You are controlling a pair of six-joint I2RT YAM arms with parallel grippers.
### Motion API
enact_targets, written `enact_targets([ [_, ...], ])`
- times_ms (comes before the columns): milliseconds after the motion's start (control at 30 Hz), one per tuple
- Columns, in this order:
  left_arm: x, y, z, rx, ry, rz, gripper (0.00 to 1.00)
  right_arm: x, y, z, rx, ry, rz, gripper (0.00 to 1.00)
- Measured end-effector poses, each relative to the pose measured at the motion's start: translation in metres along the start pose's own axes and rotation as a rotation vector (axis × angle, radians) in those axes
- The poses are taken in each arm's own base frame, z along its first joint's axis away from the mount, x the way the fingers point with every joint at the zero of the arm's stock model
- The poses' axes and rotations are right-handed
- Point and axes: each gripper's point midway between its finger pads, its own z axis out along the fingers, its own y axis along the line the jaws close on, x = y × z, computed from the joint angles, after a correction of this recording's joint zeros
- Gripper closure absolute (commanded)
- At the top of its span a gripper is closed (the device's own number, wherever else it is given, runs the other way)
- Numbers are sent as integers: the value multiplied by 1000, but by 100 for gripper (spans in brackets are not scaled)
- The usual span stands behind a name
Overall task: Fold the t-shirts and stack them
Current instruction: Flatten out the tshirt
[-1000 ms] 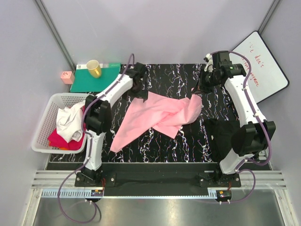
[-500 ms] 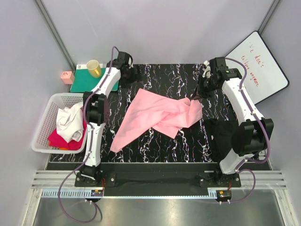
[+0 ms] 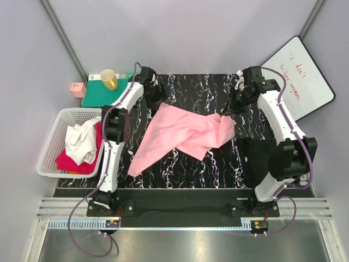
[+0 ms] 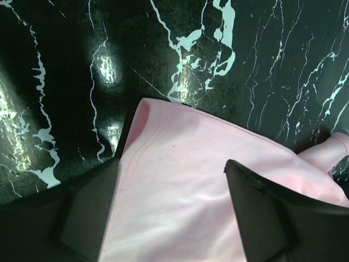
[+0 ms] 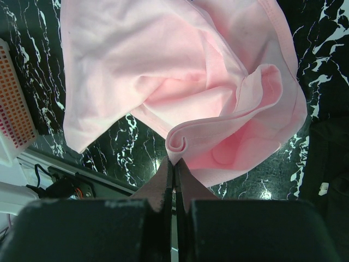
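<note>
Two shirts sit in the basket [image 3: 50, 124], the white t-shirt [image 3: 82, 142] on the magenta-red t-shirt [image 3: 68, 162], while the light pink t-shirt [image 3: 182, 134] lies rumpled across the black tabletop [image 3: 196, 87], probably to be spread flat before folding. The right hand [image 5: 174, 164] is closed tight, pinching a rolled edge at the shirt's far right corner. The left hand [image 4: 172, 213] hangs wide open over the far left corner, fingers either side, gripping nothing
</note>
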Motion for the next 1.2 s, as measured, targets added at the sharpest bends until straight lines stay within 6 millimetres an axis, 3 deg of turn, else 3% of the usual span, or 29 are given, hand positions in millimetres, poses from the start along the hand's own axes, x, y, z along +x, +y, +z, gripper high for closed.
enact_targets([
  [167, 4, 5, 9, -7, 17, -10, 33, 0, 0, 0, 0, 0, 0, 100],
  [200, 4, 7, 9, -13, 15, -8, 46, 0, 0, 0, 0, 0, 0, 100],
  [267, 4, 8, 10, -19, 15, -5, 59, 0, 0, 0, 0, 0, 1, 100],
  [367, 8, 14, 13, -37, 26, -5, 87, 0, 0, 0, 0, 0, 3, 100],
  [400, 9, 15, 14, -43, 30, -5, 100, 0, 0, 0, 0, 0, 3, 100],
  [667, 9, 18, 15, -52, 29, 3, 100, 0, 0, 0, 0, 0, 4, 100],
  [800, 14, 24, -1, -105, 23, 30, 100, -1, 0, 0, 3, -2, 5, 100],
  [867, 9, 20, -22, -124, -6, 51, 100, -4, 2, -2, 1, -13, 3, 100],
  [967, -9, 2, -74, -126, -110, 80, 100, -19, 8, -13, 1, -65, -14, 100],
  [1100, -38, -38, -179, -74, -338, 122, 100, -49, 29, -40, -31, -179, -52, 100],
  [1200, -44, -64, -263, -30, -509, 149, 100, -70, 43, -64, -47, -272, -82, 100],
])
